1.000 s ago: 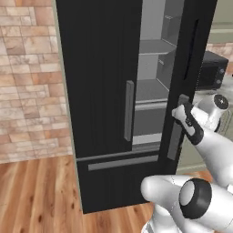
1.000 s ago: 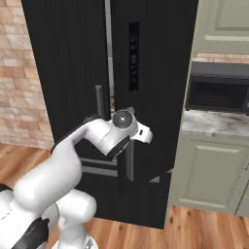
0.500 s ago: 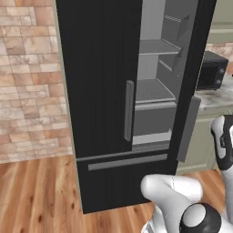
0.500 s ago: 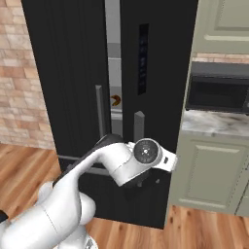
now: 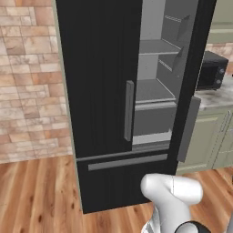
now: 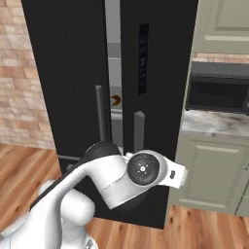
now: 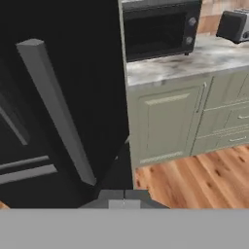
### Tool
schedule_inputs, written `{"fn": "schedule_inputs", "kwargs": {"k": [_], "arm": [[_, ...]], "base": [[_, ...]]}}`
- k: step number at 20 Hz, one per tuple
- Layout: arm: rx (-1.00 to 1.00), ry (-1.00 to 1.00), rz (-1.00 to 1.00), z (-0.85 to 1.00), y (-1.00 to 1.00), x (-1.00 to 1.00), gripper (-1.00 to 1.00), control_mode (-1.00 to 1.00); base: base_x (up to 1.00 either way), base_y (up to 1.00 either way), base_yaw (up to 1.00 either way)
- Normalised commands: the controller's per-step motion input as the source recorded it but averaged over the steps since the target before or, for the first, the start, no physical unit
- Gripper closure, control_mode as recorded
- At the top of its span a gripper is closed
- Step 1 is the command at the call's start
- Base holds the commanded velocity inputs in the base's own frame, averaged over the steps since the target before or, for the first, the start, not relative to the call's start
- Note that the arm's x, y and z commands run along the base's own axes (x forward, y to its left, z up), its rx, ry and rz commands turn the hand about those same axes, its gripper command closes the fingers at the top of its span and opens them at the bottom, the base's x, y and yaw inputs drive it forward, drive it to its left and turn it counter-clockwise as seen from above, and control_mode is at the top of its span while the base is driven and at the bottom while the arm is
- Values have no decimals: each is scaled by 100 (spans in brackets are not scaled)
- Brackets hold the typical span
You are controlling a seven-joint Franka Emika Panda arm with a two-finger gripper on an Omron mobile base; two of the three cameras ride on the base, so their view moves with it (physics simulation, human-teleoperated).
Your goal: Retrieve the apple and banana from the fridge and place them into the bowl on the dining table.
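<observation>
Fridge (image 5: 104,91): tall, black, two doors; right door (image 6: 155,73) swung partly out, left door shut; one grey vertical handle on each, bottom drawer below.
Interior: pale grey shelves, seen through the gap in left base view.
Banana (image 6: 116,100): one, orange-brown curve glimpsed in the narrow door gap in right base view, on a mid shelf near its front edge; long axis too small to tell.
Apple: none identified in the gap.
Gripper (image 7: 124,195): pressed together, holding nothing; low beside the right door's outer face, near its handle (image 7: 56,109).
Key relation: banana up and inward from gripper, behind the door's edge; gap probably too narrow for entry, door likely needs swinging wider.
Arm count: one.
Surroundings: one microwave (image 7: 158,29), one toaster (image 7: 234,24) on marbled wall counter (image 7: 194,61).
</observation>
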Motion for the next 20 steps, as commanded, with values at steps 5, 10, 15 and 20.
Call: {"fn": "schedule_inputs", "kwargs": {"k": [5,10,15,20], "arm": [[-32,0,0,69,87,-36,100,-100],[-44,0,0,52,100,-5,-100,-100],[-45,1,0,12,91,0,-100,-100],[-35,16,0,0,31,9,-100,-100]], "base": [[0,0,0],[0,0,0],[0,0,0],[0,0,0]]}}
